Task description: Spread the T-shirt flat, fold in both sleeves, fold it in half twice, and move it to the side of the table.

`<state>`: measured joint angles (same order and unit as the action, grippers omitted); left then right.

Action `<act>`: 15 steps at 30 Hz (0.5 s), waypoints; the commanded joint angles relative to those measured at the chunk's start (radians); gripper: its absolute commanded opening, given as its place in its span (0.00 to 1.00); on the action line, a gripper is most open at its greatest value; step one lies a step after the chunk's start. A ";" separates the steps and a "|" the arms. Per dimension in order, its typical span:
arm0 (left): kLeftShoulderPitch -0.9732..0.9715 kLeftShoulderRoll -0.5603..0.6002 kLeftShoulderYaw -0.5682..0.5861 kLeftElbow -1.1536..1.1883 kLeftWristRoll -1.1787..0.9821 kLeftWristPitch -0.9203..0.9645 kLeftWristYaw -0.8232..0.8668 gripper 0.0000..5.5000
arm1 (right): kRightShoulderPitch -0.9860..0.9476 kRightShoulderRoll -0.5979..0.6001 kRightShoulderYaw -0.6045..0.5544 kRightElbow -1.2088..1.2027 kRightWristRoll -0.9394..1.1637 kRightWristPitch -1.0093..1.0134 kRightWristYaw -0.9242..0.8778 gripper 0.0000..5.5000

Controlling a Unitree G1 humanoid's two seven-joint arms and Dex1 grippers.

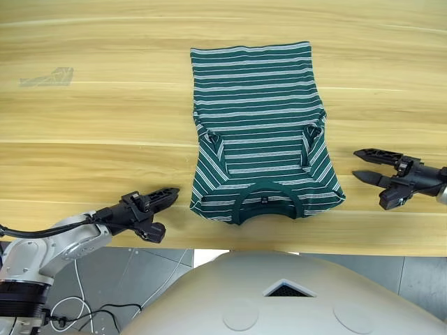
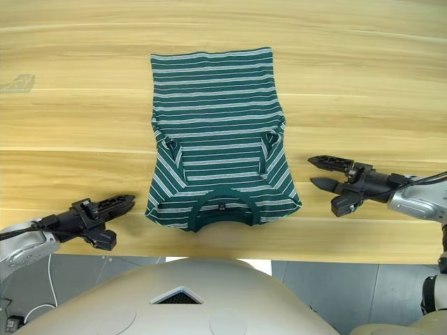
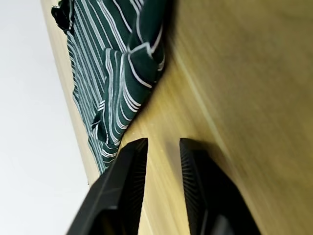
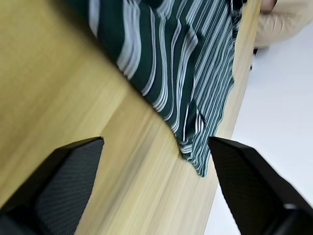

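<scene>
Dark green fabric with thin white stripes makes up the T-shirt (image 1: 262,132), which lies in the left eye view on the light wooden table (image 1: 91,125), centred ahead of the robot. Its collar sits at the near edge and its hem at the far end. Both sleeves are turned in over the body, leaving a narrow shape that widens toward the shoulders. The left gripper (image 1: 172,191) rests just off the near left corner of the garment, clear of the cloth. The right gripper (image 1: 356,164) sits beside the near right corner, also apart from it. The left wrist view shows the fingers (image 3: 129,166) parallel with a narrow gap over bare wood. The right wrist view shows the fingers (image 4: 73,166) spread wide, holding nothing, with the striped cloth beyond them.
</scene>
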<state>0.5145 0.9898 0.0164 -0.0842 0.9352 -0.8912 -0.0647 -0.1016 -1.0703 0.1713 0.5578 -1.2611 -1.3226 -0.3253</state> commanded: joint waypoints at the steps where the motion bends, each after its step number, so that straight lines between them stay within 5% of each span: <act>1: -0.009 0.015 -0.041 0.009 0.057 -0.011 0.024 0.34 | -0.035 -0.036 0.128 0.044 -0.063 -0.010 -0.070 0.73; 15: -0.146 -0.019 -0.224 0.033 0.138 0.006 0.094 0.37 | -0.125 0.019 0.368 0.100 0.105 -0.057 0.039 0.73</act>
<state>0.3710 0.9774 -0.1665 -0.0789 1.0224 -0.8935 0.0588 -0.2465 -1.0744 0.4865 0.6256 -1.1379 -1.3794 -0.3649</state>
